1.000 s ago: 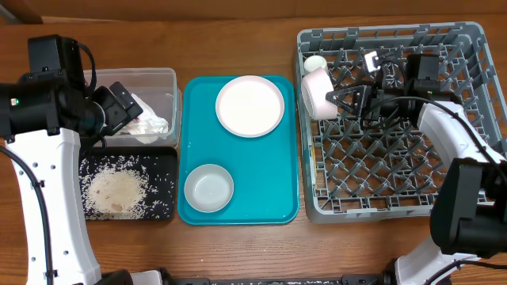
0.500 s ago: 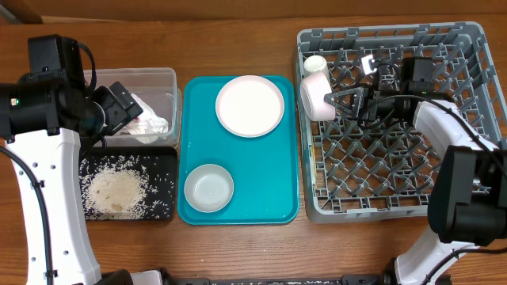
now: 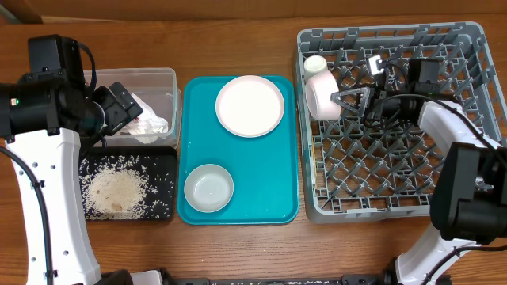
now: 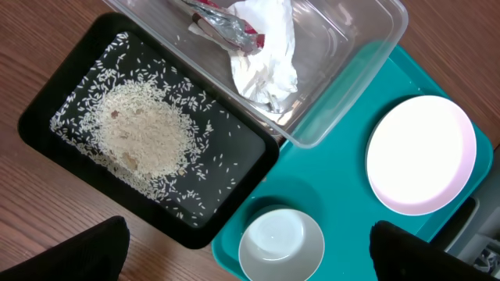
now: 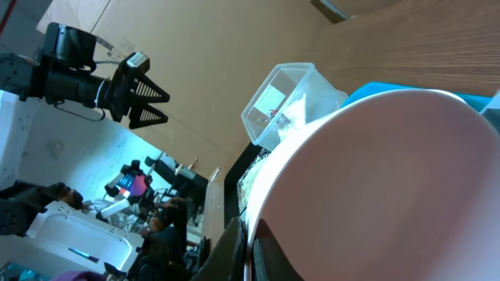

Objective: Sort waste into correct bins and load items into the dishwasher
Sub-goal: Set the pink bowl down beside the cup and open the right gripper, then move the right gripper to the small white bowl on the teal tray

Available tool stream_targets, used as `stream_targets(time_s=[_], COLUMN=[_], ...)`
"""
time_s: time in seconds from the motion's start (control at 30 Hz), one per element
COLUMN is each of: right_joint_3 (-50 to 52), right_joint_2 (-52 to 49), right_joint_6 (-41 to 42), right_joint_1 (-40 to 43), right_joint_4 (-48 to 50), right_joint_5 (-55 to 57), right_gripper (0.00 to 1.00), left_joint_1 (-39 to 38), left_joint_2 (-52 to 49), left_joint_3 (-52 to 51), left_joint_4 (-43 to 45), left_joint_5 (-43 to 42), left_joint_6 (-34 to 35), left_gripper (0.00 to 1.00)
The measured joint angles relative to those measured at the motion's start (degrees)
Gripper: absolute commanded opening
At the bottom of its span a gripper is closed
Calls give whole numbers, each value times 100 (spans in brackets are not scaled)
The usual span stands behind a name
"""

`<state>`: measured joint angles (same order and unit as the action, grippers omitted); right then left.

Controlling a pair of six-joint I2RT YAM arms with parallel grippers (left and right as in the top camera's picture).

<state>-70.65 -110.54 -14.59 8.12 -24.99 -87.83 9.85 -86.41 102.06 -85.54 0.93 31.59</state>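
My right gripper (image 3: 342, 101) is shut on the rim of a pale pink bowl (image 3: 321, 95) and holds it on edge at the far left of the grey dish rack (image 3: 467, 119). In the right wrist view the bowl (image 5: 391, 179) fills the lower right of the frame, its rim pinched between the fingers (image 5: 234, 246). A small white cup (image 3: 315, 63) stands in the rack's back left corner. My left gripper (image 3: 120, 107) hovers open and empty above the clear tub (image 3: 170, 79). The tub holds the white napkin (image 4: 266, 55) and the red wrapper (image 4: 226, 23). Rice (image 3: 117, 192) lies in the black tray (image 3: 162, 158). No chopsticks show.
A teal tray (image 3: 277, 190) lies between the bins and the rack. It carries the pale pink plate (image 3: 249, 105) and a small whitish bowl (image 3: 208, 188), which also shows in the left wrist view (image 4: 281, 246). Bare wooden table surrounds everything.
My right gripper has shifted slightly to the right with the pink bowl inside the rack. The left arm has not moved.
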Motion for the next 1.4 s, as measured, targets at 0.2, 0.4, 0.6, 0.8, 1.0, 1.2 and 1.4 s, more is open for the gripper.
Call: stream_targets(time_s=[0.2, 0.4, 0.6, 0.8, 1.0, 1.2, 1.4], right_joint_3=[7, 13, 15, 15, 13, -63, -234], right_joint_2=[-4, -22, -35, -37, 4, 763, 2247], right_joint_6=[-11, -15, 289, 1163, 1989, 2369, 2299], right_joint_1=[153, 400, 734, 962, 1021, 894, 0], right_joint_4=[-90, -4, 122, 511, 481, -120, -898], right_joint_5=[275, 372, 461, 879, 1451, 2516, 4175], right_gripper=[25, 31, 31, 27, 26, 26, 27], left_joint_1=[0, 0, 0, 0, 0, 0, 0], left_joint_2=[0, 0, 0, 0, 0, 0, 0], left_joint_3=[0, 0, 0, 0, 0, 0, 0], left_joint_4=[0, 0, -2, 0, -2, -2, -2], left_joint_5=[0, -2, 0, 0, 0, 0, -2], left_joint_6=[0, 0, 0, 0, 0, 0, 0], left_gripper=[100, 100, 100, 100, 100, 100, 100])
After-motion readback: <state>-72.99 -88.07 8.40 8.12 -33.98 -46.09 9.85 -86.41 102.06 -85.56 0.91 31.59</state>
